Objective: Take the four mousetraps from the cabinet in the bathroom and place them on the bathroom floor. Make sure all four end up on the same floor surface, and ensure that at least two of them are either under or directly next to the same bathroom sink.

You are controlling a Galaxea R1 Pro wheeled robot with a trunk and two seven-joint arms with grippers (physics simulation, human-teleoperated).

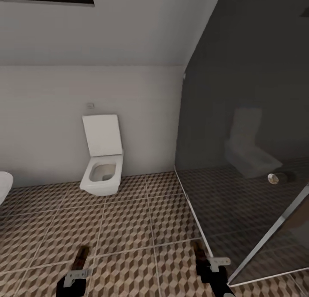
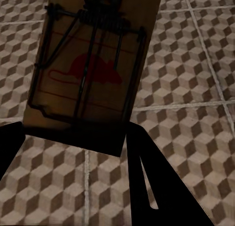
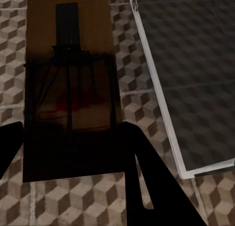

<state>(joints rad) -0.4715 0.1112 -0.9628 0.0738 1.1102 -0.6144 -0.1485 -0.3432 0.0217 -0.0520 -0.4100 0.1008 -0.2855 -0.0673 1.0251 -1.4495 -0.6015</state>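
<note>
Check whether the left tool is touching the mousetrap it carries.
Touching. In the left wrist view the mousetrap runs down between the tool's dark fingers, its near end clamped there, above the tiled floor.

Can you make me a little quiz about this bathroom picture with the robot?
1. True or false: the toilet has its lid down.
2. What does each gripper carry?
A. soap B. a mousetrap C. a towel
3. Fill in: the glass shower wall stands on the robot's ____ side.

Key
1. False, the lid is up.
2. B: the left gripper grips the left mousetrap, the right gripper grips the right mousetrap.
3. right
</note>
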